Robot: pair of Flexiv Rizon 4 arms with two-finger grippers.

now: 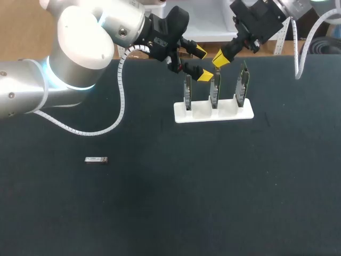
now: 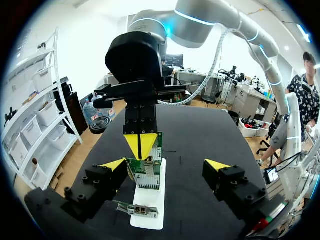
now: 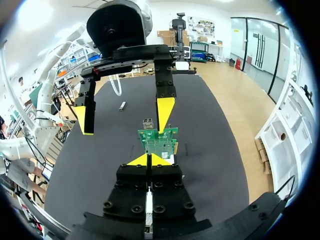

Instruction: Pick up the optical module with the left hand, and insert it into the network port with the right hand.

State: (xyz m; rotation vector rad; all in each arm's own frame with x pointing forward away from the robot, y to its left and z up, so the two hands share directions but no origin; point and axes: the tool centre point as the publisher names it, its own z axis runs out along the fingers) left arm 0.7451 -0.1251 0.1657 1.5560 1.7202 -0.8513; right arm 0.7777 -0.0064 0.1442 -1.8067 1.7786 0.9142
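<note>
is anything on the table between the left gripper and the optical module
Nothing visible. The left gripper hovers open by the white stand; only bare black table lies between it and the optical module.

silver-white left arm and right arm, cyan-lit joint rings, white coiled cables, black screw-studded left gripper and right gripper tipped yellow.

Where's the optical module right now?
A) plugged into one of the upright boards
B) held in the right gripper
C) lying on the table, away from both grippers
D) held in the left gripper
C: the optical module lies flat on the table, well clear of the open left gripper and the shut right gripper, which are both up by the board stand.
</note>
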